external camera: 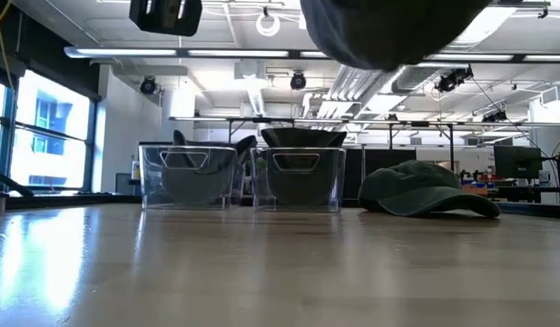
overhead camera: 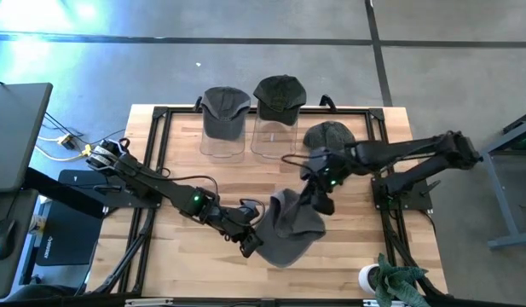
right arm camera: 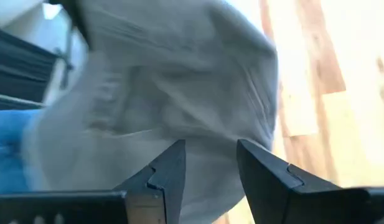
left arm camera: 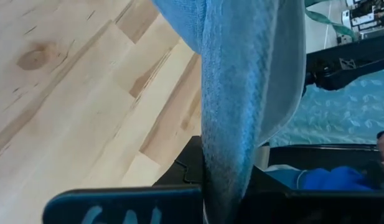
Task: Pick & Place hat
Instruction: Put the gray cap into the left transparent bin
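Observation:
A grey hat (overhead camera: 290,223) hangs above the table's near middle. In the low view it (external camera: 388,32) is well clear of the tabletop. My left gripper (overhead camera: 252,243) is shut on the hat's left edge. My right gripper (overhead camera: 318,200) is open at the hat's far right side, and its two fingers (right arm camera: 173,165) point at the crown (right arm camera: 179,93). Another grey hat (overhead camera: 226,104) and a dark green hat (overhead camera: 280,92) each sit on a clear bin at the far side. A second dark green hat (overhead camera: 329,135) lies on the table, right of the bins. My left gripper pinches the grey hat's edge (left arm camera: 226,143) between its two fingers, coming from the table's left. Whether this edge is the brim or the rim, I cannot tell. The hat is lifted clear of the table. My right gripper's open fingers stand at the crown (right arm camera: 207,155); I cannot tell whether they touch it.
Two clear bins (external camera: 189,177) (external camera: 298,177) stand side by side at the table's far edge. A black frame (overhead camera: 160,115) runs around the tabletop. A green and white object (overhead camera: 390,280) sits at the near right corner. Bare wood (overhead camera: 245,175) lies between the bins and the lifted hat.

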`<move>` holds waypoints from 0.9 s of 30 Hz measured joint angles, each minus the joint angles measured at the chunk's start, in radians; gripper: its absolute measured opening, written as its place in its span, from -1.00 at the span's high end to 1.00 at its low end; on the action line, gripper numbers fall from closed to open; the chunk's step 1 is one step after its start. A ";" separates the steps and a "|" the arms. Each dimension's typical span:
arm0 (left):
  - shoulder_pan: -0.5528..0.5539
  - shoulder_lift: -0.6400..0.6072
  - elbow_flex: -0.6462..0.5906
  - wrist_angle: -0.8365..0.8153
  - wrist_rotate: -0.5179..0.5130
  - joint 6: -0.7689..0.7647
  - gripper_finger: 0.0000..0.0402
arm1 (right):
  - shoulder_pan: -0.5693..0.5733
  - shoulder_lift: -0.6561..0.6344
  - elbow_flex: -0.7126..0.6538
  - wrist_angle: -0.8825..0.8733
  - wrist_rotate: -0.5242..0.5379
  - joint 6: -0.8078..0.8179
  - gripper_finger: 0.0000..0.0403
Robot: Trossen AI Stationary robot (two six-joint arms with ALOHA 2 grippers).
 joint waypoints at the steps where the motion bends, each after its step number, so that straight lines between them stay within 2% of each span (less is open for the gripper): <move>1: 0.000 0.000 0.000 -0.003 0.000 -0.002 1.00 | -0.003 -0.016 -0.002 -0.001 -0.019 0.001 0.32; 5: 0.001 0.000 0.000 -0.004 0.000 -0.003 1.00 | 0.005 -0.039 -0.045 0.004 -0.153 0.009 0.32; 7: 0.001 0.000 0.000 -0.005 -0.001 -0.007 1.00 | 0.027 -0.033 -0.095 0.018 -0.187 0.021 0.32; 9: 0.001 0.000 0.000 -0.002 0.000 -0.004 1.00 | 0.044 -0.025 -0.157 0.037 -0.168 0.017 0.32; 14: 0.003 -0.017 0.000 0.020 0.016 0.025 1.00 | 0.047 -0.044 -0.239 0.012 -0.009 0.138 0.32; 17: 0.002 -0.017 0.000 0.022 0.026 0.035 1.00 | 0.048 -0.082 -0.221 -0.003 -0.018 0.141 0.32; 23: 0.000 -0.026 0.001 0.040 0.059 0.042 1.00 | 0.041 -0.154 -0.102 -0.004 -0.018 0.127 0.32; 27: 0.014 -0.026 0.001 0.044 0.058 0.042 1.00 | 0.043 -0.145 -0.072 0.168 -0.090 0.037 0.32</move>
